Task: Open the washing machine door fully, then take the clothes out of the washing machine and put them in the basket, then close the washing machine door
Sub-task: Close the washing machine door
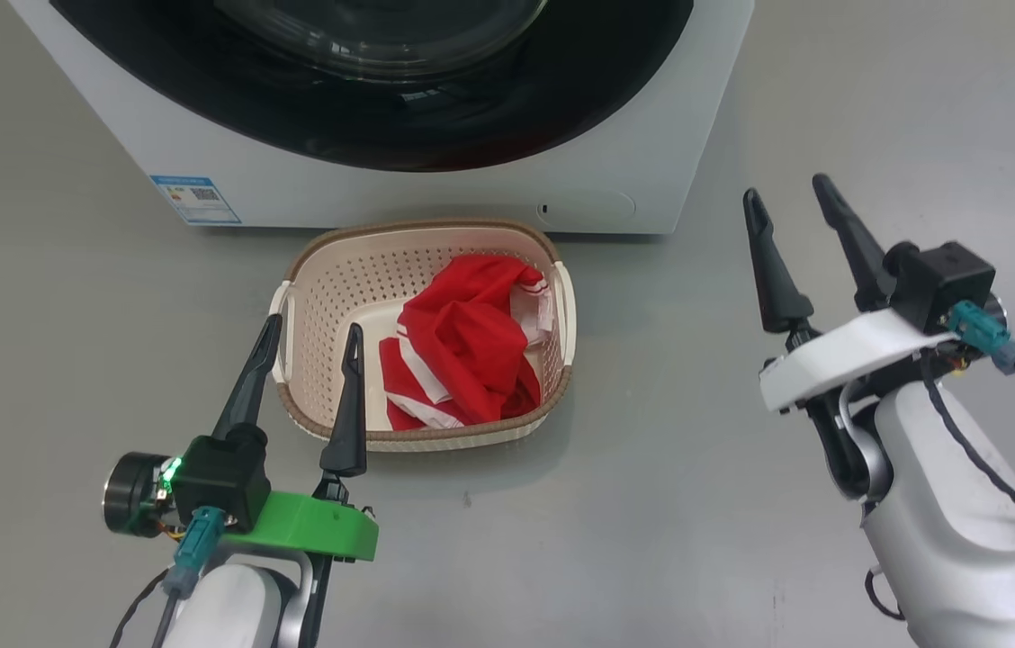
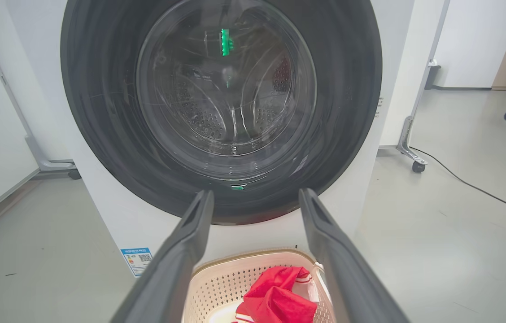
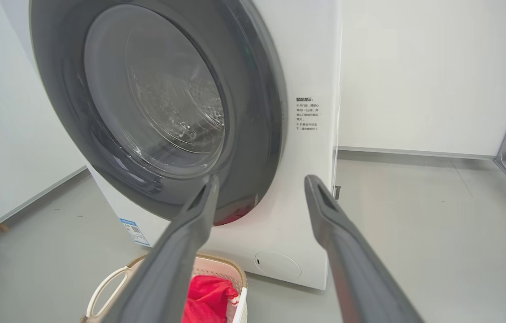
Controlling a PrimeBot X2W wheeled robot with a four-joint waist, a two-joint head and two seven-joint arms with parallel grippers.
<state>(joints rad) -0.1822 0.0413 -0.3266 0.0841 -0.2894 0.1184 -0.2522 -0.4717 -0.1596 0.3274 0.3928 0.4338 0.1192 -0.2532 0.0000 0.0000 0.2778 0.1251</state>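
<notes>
Black fingers, left pincer [image 1: 314,324]: spread apart and pointing far toward the washing machine [image 1: 381,193]. In the head view the tips lie over the near left part of the basket [image 1: 336,279]; whether they touch its rim cannot be told.
Left wrist mount [image 1: 318,531]: bright green plastic, with a green light [image 1: 171,466] lit just to its left.
Right pincer [image 1: 785,186]: fingers apart too, raised over the floor [image 1: 741,540], well right of the basket and near the washing machine's right front corner.
Basket: cream and perforated, with a brown woven-look rim. It stands on the floor just on the near side of the washing machine, between the two pincers and closer to the left one.
Clothes [image 1: 462,351]: red fabric with white stripes, heaped in the right half of the basket, just right of the left pincer's right finger and well left of the right pincer.
Washing machine door [image 1: 516,117]: glossy black ring round a clear glass bowl, lying flush with the white front. The perforated drum [image 2: 208,119] shows through the glass in the left wrist view.
Blue label [image 1: 195,199]: at the lower left of the white front, carrying a square code; its print is too small to read.
Side writing [image 3: 307,114]: a few lines of small black Chinese characters on the front, right of the door, too small to read with certainty.
Floor: plain grey.
</notes>
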